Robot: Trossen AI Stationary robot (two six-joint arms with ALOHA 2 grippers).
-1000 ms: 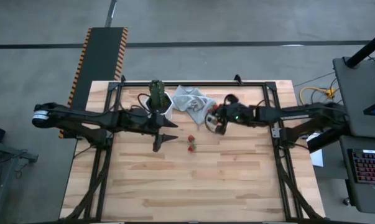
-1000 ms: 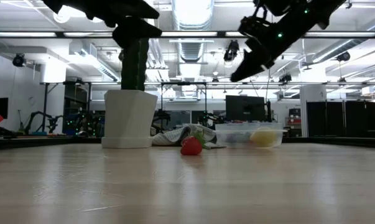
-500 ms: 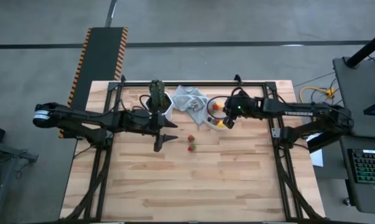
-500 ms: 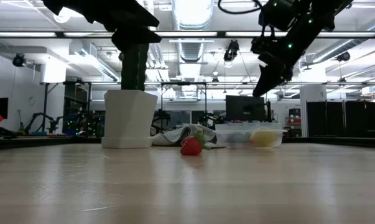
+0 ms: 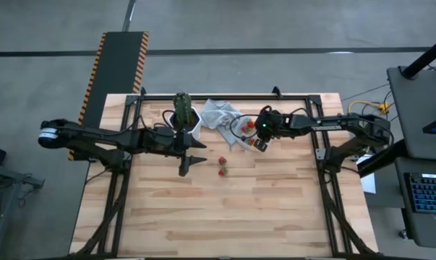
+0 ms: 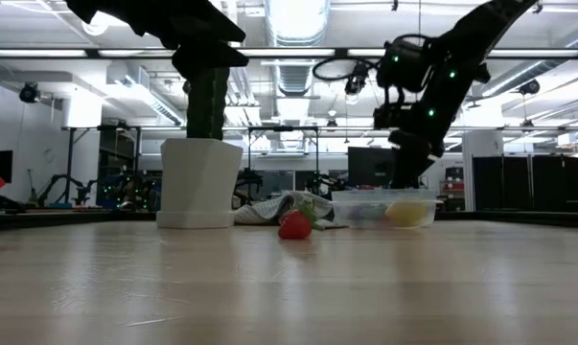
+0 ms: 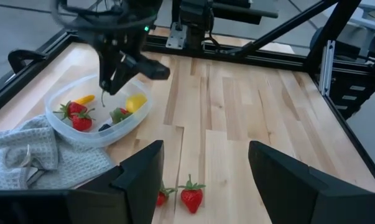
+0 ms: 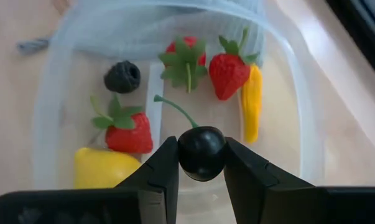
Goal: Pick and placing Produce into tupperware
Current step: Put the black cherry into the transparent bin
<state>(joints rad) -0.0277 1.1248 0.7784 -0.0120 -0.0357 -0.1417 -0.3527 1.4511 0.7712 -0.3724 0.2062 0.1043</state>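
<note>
The tupperware (image 5: 244, 133) (image 7: 63, 126) (image 6: 354, 204) is a round clear tub on the table beside the grey cloth (image 5: 221, 115). It holds red strawberries (image 8: 128, 134), a blackberry (image 8: 122, 76), a yellow lemon piece (image 8: 106, 168) and an orange piece (image 8: 251, 102). My right gripper (image 5: 260, 139) (image 8: 201, 163) (image 6: 404, 177) hovers above the tub, shut on a dark cherry. Two strawberries (image 5: 221, 166) (image 7: 192, 196) lie on the bare wood. My left gripper (image 5: 201, 153) (image 7: 206, 149) hangs open above the table, short of these two, beside the cactus pot (image 5: 191, 126). My right gripper pinches the dark cherry (image 8: 201, 152) by its round body between the two fingers (image 8: 165, 168), coming from above and pointing down into the tub. The cherry is lifted clear above the fruit in the tub, and its green stem (image 8: 175, 109) sticks out free.
The tall cactus in its white pot (image 6: 200, 182) stands left of the cloth (image 7: 25, 158), close to my left arm. A black metal frame (image 5: 319, 148) runs along the table's sides and far edge. Bare wood (image 5: 225, 209) stretches toward the near edge.
My right gripper has come down from high above the table to just over the tupperware, tipping to point more steeply downward. The two strawberries on the wood have not moved.
</note>
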